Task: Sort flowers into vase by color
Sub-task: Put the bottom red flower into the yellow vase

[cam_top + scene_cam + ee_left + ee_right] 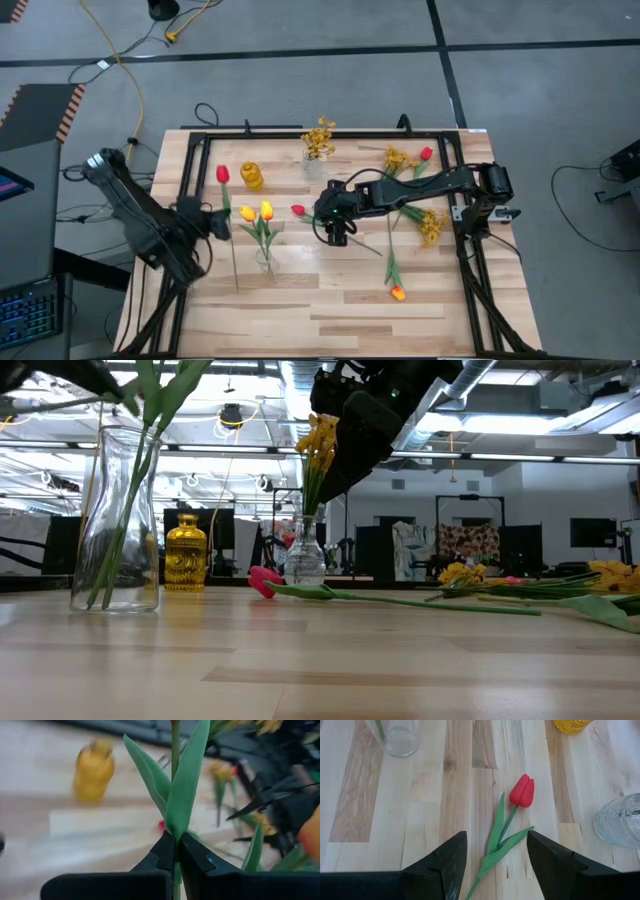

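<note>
My left gripper (220, 222) (175, 842), at the table's left, is shut on a red tulip (222, 175). My right gripper (335, 232) (496, 837) hovers open above a second red tulip (522, 791) (265, 580), which lies flat on the table with its stem between the fingers, untouched. A clear vase (264, 258) (120, 530) holds two yellow tulips (258, 211). Another clear vase (314, 166) (304, 555) holds mustard-yellow sprays (320, 134). A yellow vase (251, 176) (186, 555) stands near the far left. My left gripper pinches the red tulip's green stem (175, 832) between both fingers, about mid-length, just below the leaves (185, 785). The fingers reach in from the table's left and lie across the stem. The flower head points toward the far edge, the stem end (237, 288) toward the near edge.
Loose flowers lie on the table's right half: a mustard spray (398, 158), a red tulip (426, 154), another mustard spray (432, 228) and an orange tulip (397, 293). A black frame (300, 132) runs along the table's far edge and sides. Bare wood (330, 310) lies at the near edge.
</note>
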`<state>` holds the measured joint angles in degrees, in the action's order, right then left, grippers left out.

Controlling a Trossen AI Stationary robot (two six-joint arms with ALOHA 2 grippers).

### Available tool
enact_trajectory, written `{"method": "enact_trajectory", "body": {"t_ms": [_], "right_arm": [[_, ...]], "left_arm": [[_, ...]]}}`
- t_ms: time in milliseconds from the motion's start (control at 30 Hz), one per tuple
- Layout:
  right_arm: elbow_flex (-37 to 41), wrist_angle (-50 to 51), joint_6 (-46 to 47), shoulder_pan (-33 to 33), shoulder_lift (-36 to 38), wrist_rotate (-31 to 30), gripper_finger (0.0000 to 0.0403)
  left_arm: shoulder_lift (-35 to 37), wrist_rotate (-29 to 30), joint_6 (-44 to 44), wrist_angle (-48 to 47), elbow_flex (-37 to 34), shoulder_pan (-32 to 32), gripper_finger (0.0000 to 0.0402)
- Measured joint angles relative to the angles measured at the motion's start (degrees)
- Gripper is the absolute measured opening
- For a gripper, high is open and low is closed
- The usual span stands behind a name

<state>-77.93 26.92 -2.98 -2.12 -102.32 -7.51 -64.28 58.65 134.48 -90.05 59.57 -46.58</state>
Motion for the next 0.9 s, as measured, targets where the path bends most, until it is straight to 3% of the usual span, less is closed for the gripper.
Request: {"method": "enact_trajectory", "body": {"t_ms": [200, 433, 633, 900], "right_arm": [[0.0, 0.0, 0.0, 0.0, 0.0, 0.0, 0.0233], [0.0, 0.0, -0.02, -0.01, 0.0, 0.0, 0.0233], [0.0, 0.0, 0.0, 0.01, 0.0, 0.0, 0.0233], [0.0, 0.0, 0.0, 0.01, 0.0, 0.0, 0.0233]], "left_arm": [[10.05, 10.55, -13.7, -0.03, -2.77, 2.63, 0.0], [14.59, 21.57, -33.33, 0.03, -3.52, 4.91, 0.0], [15.35, 23.37, -41.82, 0.02, -3.52, 6.4, 0.0], [15.29, 30.7, -52.1, 0.07, -3.39, 6.83, 0.0]]}}
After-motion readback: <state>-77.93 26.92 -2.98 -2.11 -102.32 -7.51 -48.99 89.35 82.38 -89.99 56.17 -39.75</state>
